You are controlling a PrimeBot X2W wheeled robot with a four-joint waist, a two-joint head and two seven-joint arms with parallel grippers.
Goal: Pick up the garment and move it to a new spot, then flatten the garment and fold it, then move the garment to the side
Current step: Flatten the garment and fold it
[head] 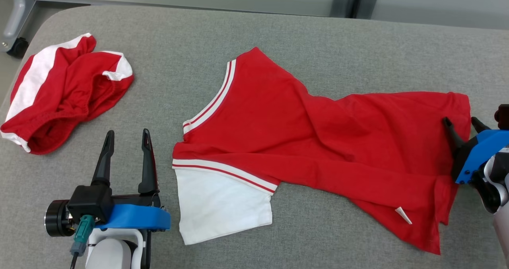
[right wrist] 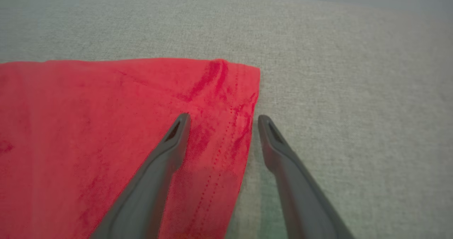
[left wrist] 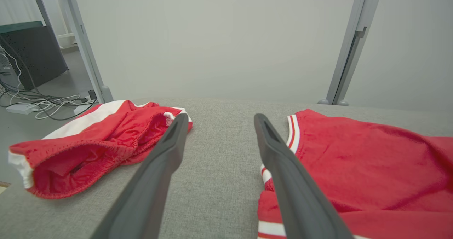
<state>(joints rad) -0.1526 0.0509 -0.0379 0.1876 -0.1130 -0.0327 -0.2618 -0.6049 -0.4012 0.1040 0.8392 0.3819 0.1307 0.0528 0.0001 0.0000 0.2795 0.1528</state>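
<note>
Two garments lie on the grey padded table point(head: 278, 26): one red shirt point(head: 318, 141) and one pair of red shorts point(head: 63, 94) with white side stripes. The shirt is spread out but wrinkled. Its striped neckline point(head: 210, 102) faces the shorts, and its hem lies at the opposite end. It shows one white sleeve point(head: 222, 209), laid flat at the near corner, and one small white tag point(head: 403, 215) close to the hem. The shorts sit bunched in a heap well apart from the shirt, out beyond its neckline, with the waistband gaping.

There are two grippers. The left gripper point(head: 128, 133) is just beside the shirt's sleeve, between the shirt and the shorts. Its two fingers are spread wide over bare table and grasp nothing. The right gripper point(head: 461, 121) is at the shirt's hem, with jaws equally wide apart. It straddles the hem's edge, one finger over the red cloth and the other over the table just past it. It has hold of nothing. Whether its tips touch the cloth cannot be told.
</note>
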